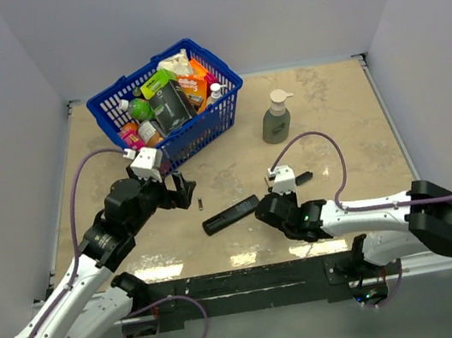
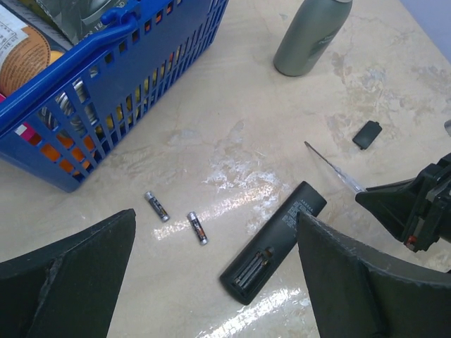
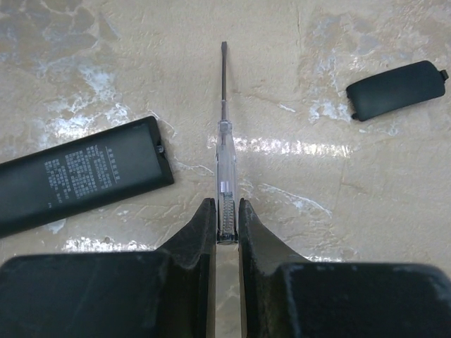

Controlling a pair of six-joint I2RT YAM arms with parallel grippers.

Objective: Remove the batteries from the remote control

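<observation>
Screwdriver (image 3: 223, 141) is being gripped by the right fingers (image 3: 201, 239), left fingers (image 2: 77, 274) being held wide near batteries (image 2: 197, 227) beside the remote (image 2: 273, 241).

The remote control (image 2: 271, 243) is a slim black bar lying flat on the tabletop (image 2: 211, 105), back face up, with small printed text showing. The recessed slot at its end toward the blue basket (image 2: 106, 91) is uncovered and looks empty. It rests well clear of the basket, out from its near side. The batteries (image 2: 156, 205) are two thin silvery-dark cells lying flat between basket and remote, roughly parallel, close together but apart, the second (image 2: 197, 227) farther from the basket.
</observation>
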